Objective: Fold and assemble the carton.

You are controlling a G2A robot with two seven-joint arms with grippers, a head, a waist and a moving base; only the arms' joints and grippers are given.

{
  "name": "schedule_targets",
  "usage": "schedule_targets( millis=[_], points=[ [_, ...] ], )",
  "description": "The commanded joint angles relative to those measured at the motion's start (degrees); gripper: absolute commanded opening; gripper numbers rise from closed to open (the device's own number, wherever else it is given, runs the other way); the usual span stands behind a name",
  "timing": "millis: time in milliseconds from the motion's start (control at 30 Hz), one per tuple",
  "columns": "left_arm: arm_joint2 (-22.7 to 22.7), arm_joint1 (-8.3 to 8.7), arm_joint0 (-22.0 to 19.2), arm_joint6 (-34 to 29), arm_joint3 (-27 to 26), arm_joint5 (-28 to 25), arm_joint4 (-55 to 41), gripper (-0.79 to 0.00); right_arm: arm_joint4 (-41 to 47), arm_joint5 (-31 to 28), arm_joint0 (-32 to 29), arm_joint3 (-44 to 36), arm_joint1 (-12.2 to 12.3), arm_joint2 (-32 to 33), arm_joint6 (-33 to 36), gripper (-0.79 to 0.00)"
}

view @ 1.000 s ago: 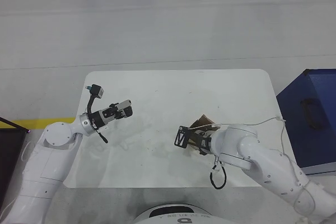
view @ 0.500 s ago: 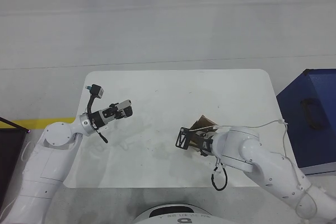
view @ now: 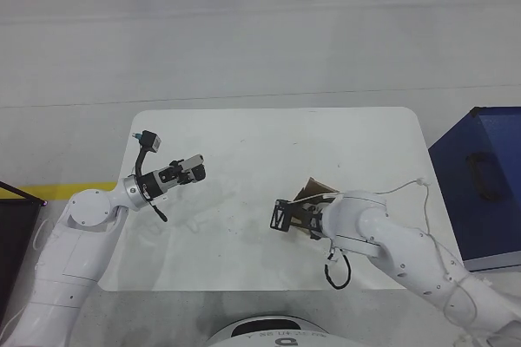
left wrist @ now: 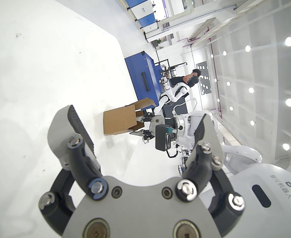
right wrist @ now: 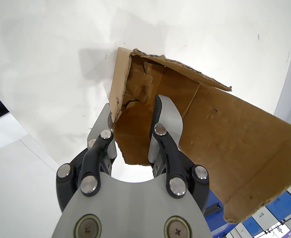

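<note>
1. Right gripper (right wrist: 133, 107) jaws are part open around the crumpled wall of brown corrugated cardboard carton (right wrist: 210, 125) on white tabletop (view: 243, 156); frayed board is risking a tear.
2. Left gripper (left wrist: 138, 115) jaws are hanging wide, empty, well apart from it: w/o bracing, carton could be sliding.
</note>
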Motion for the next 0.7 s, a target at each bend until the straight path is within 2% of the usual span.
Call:
schedule_targets(
  millis=[0, 667],
  points=[
    [0.0, 0.0, 0.0, 0.0, 0.0, 0.0, 0.0, 0.0, 0.4, -0.01, 0.98, 1.1, -0.44, -0.97, 0.19, -0.425],
    [0.0, 0.0, 0.0, 0.0, 0.0, 0.0, 0.0, 0.0, 4.21, -0.21, 5.6, 8.37, -3.13, -5.95, 0.0, -0.505]
  ],
)
